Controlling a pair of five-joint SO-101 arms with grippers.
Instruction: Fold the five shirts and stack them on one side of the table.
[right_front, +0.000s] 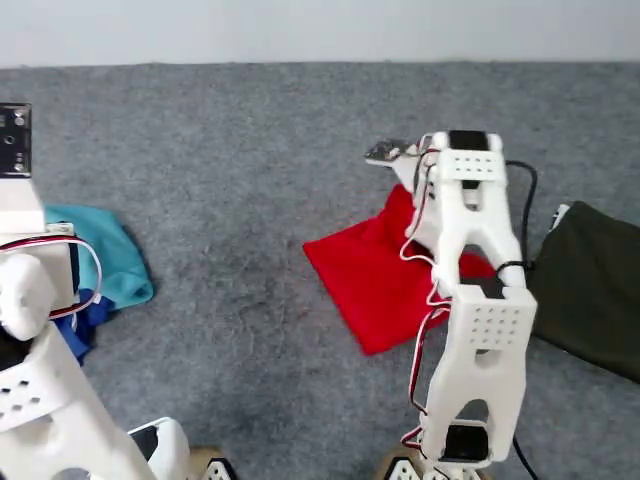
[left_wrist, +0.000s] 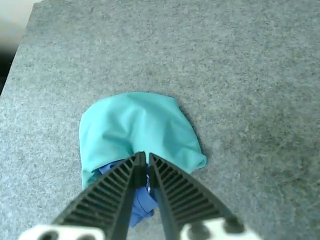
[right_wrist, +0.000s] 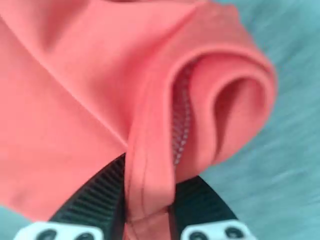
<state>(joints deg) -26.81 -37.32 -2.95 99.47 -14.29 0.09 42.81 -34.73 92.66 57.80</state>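
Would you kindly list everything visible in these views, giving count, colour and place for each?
red shirt: one, red, right of the table's middle, a fold pinched by the right gripper
teal shirt: one, teal, left side, lying on the blue shirt
blue shirt: one, blue, partly under the teal shirt
dark shirt: one, dark olive, right edge
table: one, grey surface
left gripper: one, black, shut, over the teal shirt
right gripper: one, black, shut on the red shirt

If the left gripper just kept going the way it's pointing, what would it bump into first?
Most likely the teal shirt, right ahead of the left gripper; depth is hard to judge.
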